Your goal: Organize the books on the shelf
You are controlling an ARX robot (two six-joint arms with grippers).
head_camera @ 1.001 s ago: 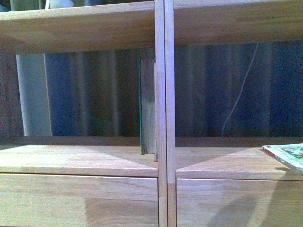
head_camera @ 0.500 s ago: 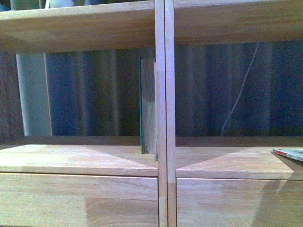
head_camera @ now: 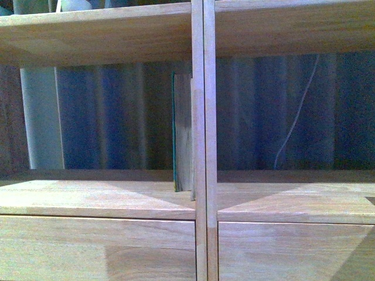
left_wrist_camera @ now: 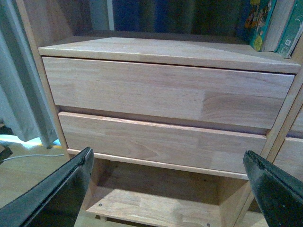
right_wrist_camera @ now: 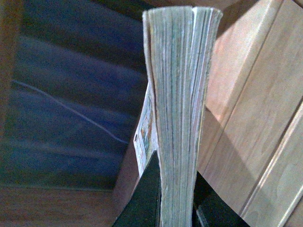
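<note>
Left jaws spread wide, empty, low before plain light-wood drawer fronts (left_wrist_camera: pixel 165 90), probably parked clear of work. Right jaws clamped on one end of book with pale page edges and colourful printed cover (right_wrist_camera: pixel 177 94), held edge-on close to tall light-wood shelf (head_camera: pixel 199 117), likely for sliding in upright. Farther in, left compartment: teal-covered book (head_camera: pixel 175 129) upright against centre divider, so propped. Behind: blue-grey curtain (head_camera: pixel 117 117).

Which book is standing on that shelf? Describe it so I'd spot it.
Start at the tall light-wood shelving unit and its central upright divider. In the open compartment left of the divider, a teal-covered book with pale page edges stands upright against it. Its teal cover edge sets it apart from the wood alongside.
</note>
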